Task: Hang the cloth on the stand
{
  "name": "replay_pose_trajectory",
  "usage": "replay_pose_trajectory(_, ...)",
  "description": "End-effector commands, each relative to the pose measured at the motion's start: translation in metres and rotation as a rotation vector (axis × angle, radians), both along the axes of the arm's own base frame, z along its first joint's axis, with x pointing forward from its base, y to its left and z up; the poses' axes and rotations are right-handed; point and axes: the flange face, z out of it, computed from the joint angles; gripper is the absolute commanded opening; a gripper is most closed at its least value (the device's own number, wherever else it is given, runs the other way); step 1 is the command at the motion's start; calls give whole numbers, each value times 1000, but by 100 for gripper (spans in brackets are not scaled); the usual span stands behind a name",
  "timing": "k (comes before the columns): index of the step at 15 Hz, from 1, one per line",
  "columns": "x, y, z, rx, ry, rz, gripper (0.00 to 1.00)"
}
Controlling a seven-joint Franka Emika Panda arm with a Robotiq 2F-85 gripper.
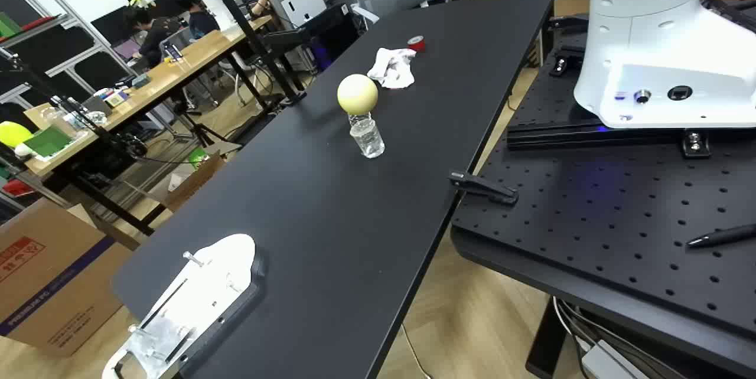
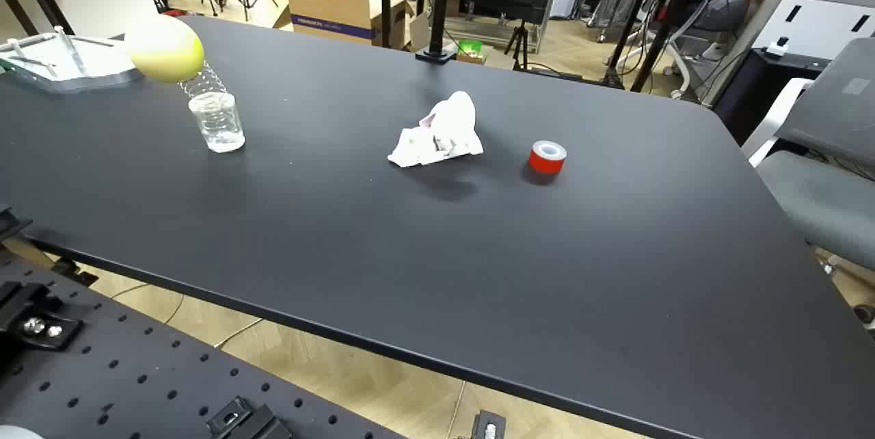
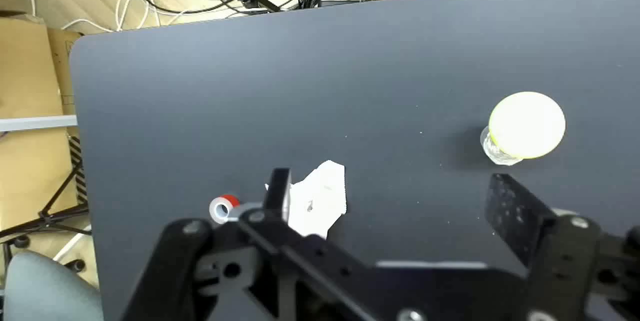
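A crumpled white cloth lies on the black table, in both exterior views [image 1: 393,67] [image 2: 448,128] and in the wrist view [image 3: 320,196]. A white board with metal pegs [image 1: 207,287] lies at one end of the table; it also shows in an exterior view [image 2: 75,66]. I cannot tell whether this board is the stand. My gripper [image 3: 390,178] is open and empty above the table in the wrist view. Its left finger partly covers the cloth, which looks well below the fingers. The gripper is out of view in both exterior views.
A yellow ball [image 1: 357,94] tops a clear coil and clear cup [image 1: 368,140], also in the wrist view [image 3: 527,125]. A red tape roll [image 2: 547,157] lies near the cloth. A black clamp [image 1: 484,186] sits at the table edge beside the perforated base plate [image 1: 590,219].
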Motion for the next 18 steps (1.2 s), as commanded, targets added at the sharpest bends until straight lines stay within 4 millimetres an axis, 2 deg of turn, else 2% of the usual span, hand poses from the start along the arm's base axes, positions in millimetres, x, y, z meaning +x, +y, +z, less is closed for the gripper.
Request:
replay_pose_trajectory(1, 1, 0, 0, 0, 0, 0, 100)
replay_pose_trajectory(12, 3, -2, -1, 2, -9, -13, 100)
replay_pose_trajectory(14, 13, -16, -7, -7, -32, -37, 100)
replay_pose_trajectory(18, 41, -60, -28, -63, -79, -56, 100)
